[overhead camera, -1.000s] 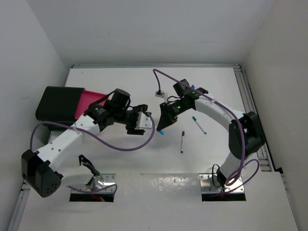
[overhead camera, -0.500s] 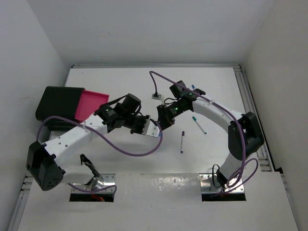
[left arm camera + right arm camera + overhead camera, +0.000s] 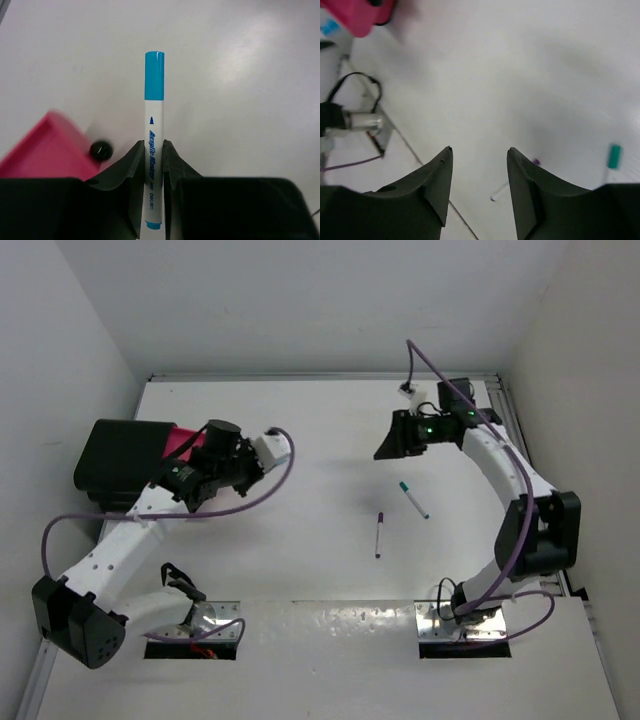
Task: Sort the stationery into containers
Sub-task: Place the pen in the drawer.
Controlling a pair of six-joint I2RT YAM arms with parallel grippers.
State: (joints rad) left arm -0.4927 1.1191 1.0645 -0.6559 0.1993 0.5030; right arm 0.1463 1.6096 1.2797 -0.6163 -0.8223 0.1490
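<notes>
While the left gripper (image 3: 153, 150) pinches a white blue-capped pen (image 3: 154, 150) low on its barrel, the cap points straight out past the fingertips. In the left wrist view a blurred corner of the pink tray (image 3: 40, 150) sits just below and to the left of the pen. The right gripper (image 3: 480, 155) has its jaws spread with nothing between them.

Half a second ago both grippers met at the middle of the table. Now the left arm has swung back beside the tray with the pen, and the right arm has pulled away to the far right.

From above, the tray lies against the black box (image 3: 118, 455), which sits close to the left wall. White table (image 3: 320, 430) stretches between the two arms. A teal-capped pen (image 3: 413, 499) and a purple-capped pen (image 3: 379, 534) lie near each other, right of centre, the teal-capped one close to the right gripper.
</notes>
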